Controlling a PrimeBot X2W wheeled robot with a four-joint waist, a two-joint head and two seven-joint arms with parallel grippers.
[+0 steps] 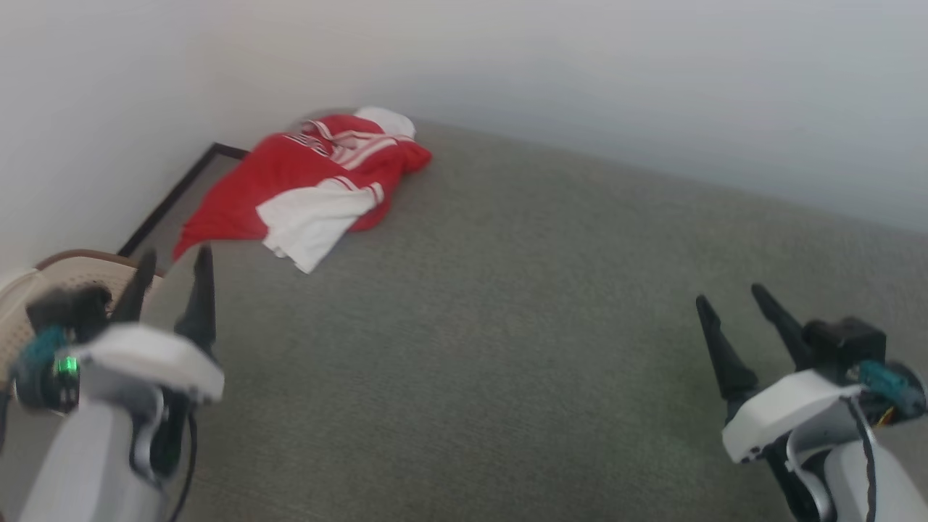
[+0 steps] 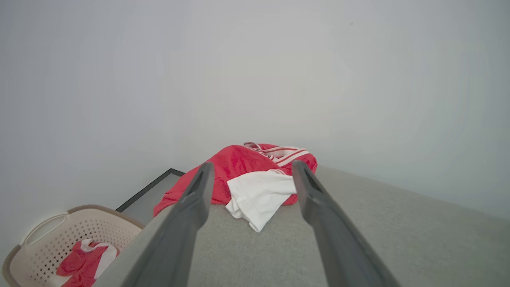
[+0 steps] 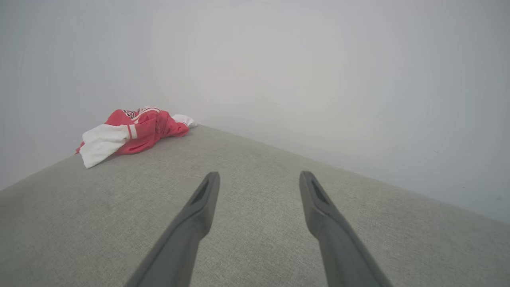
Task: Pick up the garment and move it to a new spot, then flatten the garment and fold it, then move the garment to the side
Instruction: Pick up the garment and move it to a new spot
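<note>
Left gripper lower left, jaws apart, empty. Right gripper lower right, likewise spread and empty. Garment crumpled upper left on grey surface, apart from both.

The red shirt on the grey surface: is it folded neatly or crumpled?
Crumpled: the garment lies in a bunched heap, one white sleeve flopped over it.

The red jersey-style cloth shirt lay crumpled in a loose heap at the far left corner of the grey fabric-covered tabletop. Its white short sleeve spilled forward, with the red-and-white striped trim bunched behind.
</note>
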